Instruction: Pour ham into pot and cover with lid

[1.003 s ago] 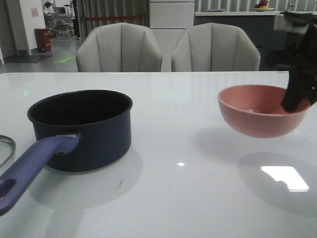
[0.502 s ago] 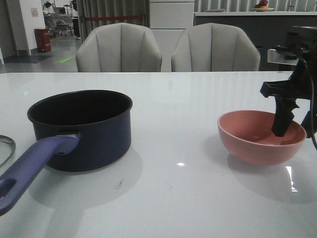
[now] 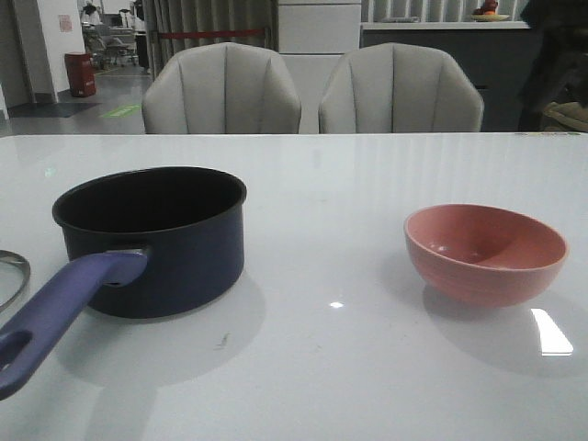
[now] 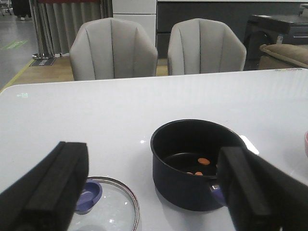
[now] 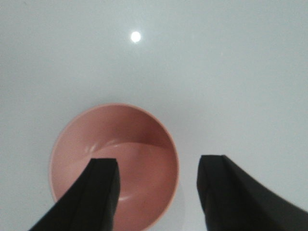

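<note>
Front: I see pot (image 3: pixel 152 241) left, pink bowl (image 3: pixel 485 254) right, bare table (image 3: pixel 331 367) between; lid (image 3: pixel 11 276) at left edge. Left wrist: left gripper (image 4: pixel 154 192) spread wide, ham (image 4: pixel 203 161) inside pot, lid beside it. Right wrist: right gripper (image 5: pixel 156 192) wide above bowl.

Both grippers are spread wide with nothing between the fingers: left gripper (image 4: pixel 154 192) held low and level, right gripper (image 5: pixel 156 192) pointing straight down from above.
</note>
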Controlling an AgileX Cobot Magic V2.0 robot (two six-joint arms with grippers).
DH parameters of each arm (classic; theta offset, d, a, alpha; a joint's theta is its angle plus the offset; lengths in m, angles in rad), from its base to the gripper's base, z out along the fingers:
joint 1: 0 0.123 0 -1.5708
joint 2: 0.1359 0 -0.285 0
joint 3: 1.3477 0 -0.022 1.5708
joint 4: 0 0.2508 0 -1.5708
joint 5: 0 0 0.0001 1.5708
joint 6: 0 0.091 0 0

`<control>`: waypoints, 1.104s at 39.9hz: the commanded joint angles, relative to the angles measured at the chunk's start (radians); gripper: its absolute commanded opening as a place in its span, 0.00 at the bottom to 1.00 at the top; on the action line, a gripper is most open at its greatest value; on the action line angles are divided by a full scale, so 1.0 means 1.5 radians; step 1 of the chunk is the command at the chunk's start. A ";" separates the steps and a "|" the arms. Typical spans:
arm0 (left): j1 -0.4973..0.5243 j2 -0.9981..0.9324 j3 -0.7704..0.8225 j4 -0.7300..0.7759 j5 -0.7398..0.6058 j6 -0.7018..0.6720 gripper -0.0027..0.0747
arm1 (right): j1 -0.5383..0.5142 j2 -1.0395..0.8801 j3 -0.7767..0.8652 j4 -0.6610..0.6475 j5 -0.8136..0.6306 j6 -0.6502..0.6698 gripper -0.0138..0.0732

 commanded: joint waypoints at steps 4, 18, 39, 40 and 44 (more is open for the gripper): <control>-0.006 0.009 -0.018 -0.008 -0.053 -0.003 0.79 | 0.033 -0.154 0.095 0.027 -0.151 -0.011 0.70; -0.006 0.009 -0.018 -0.008 -0.053 -0.003 0.79 | 0.124 -0.468 0.312 0.027 -0.333 -0.011 0.70; -0.006 0.009 -0.018 -0.008 -0.053 -0.003 0.79 | 0.151 -0.868 0.610 0.027 -0.360 -0.011 0.69; -0.006 0.009 -0.018 -0.008 -0.053 -0.003 0.79 | 0.151 -0.868 0.611 0.027 -0.365 -0.011 0.68; -0.006 0.009 -0.018 -0.008 -0.053 -0.003 0.79 | 0.150 -0.868 0.611 0.027 -0.365 -0.011 0.51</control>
